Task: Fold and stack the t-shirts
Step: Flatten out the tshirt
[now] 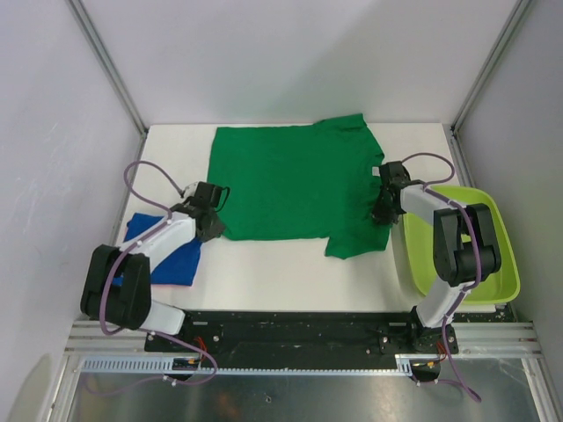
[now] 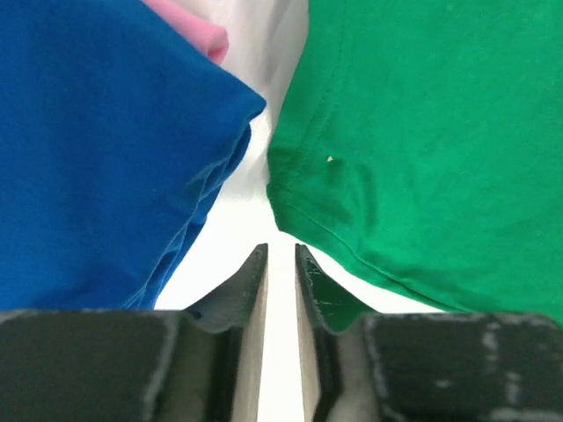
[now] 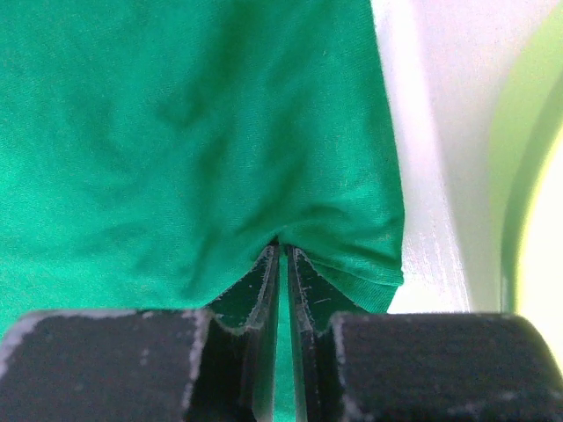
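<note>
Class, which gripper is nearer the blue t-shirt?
Left. The left gripper is just beside the blue t-shirt, at the green t-shirt's edge. The right gripper pinches the green t-shirt's opposite side, by the tub.

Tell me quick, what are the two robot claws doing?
Left gripper: barely open, empty.
Right gripper: closed on the soft dark green cloth t-shirt.

White tbl (image 1: 264,268) w/ green tee (image 1: 290,180), blue tee (image 1: 180,264) — lime tub (image 1: 507,264) at R.
</note>
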